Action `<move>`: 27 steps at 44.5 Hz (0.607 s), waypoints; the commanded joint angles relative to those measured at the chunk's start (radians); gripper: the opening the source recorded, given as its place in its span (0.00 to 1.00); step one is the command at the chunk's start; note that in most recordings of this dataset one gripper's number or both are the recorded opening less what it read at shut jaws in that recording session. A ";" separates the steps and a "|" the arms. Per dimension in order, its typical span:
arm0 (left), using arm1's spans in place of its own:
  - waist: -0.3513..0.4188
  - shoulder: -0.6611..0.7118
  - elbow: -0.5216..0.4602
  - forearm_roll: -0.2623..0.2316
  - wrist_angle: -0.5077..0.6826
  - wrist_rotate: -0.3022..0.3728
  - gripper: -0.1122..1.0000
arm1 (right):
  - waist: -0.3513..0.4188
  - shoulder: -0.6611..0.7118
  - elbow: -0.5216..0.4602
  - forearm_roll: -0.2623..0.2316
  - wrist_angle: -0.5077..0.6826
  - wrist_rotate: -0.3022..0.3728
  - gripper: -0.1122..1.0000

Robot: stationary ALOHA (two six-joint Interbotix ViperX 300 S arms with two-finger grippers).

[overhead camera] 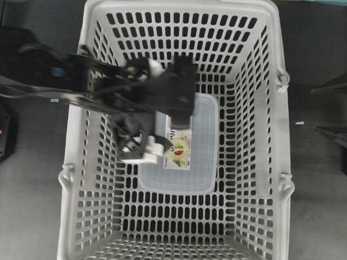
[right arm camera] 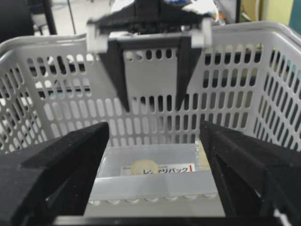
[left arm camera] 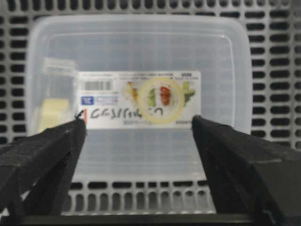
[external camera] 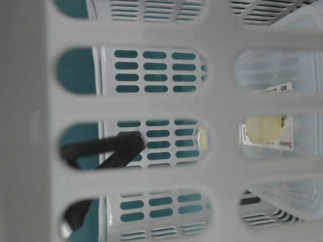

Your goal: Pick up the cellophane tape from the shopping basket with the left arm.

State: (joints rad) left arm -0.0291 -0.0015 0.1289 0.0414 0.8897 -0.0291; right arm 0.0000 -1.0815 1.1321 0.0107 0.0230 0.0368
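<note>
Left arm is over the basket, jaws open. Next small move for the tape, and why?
Probably lower the left gripper straight down with its jaws kept open. In the left wrist view the cellophane tape lies on the clear container between the two fingers, not yet touched. In the right wrist view the gripper hangs above the shopping basket floor, so it seems lined up but too high to close.

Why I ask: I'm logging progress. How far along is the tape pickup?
Done: the left arm's fingers hang open over the shopping basket, lined up near the cellophane tape. In hand: nothing gripped yet. Left: lower, close on the tape, lift it out.
</note>
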 commanded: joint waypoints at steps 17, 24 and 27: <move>-0.029 0.202 -0.091 0.003 0.061 0.003 0.91 | -0.003 0.000 -0.021 0.002 -0.005 0.002 0.78; -0.026 0.216 -0.075 0.003 0.046 0.003 0.91 | -0.002 0.000 -0.018 0.003 -0.008 0.002 0.78; -0.026 0.216 -0.064 0.003 0.035 0.003 0.91 | -0.002 0.000 -0.018 0.002 -0.008 0.002 0.78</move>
State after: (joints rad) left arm -0.0568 0.2224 0.0614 0.0414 0.9403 -0.0276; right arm 0.0000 -1.0876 1.1336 0.0107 0.0230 0.0368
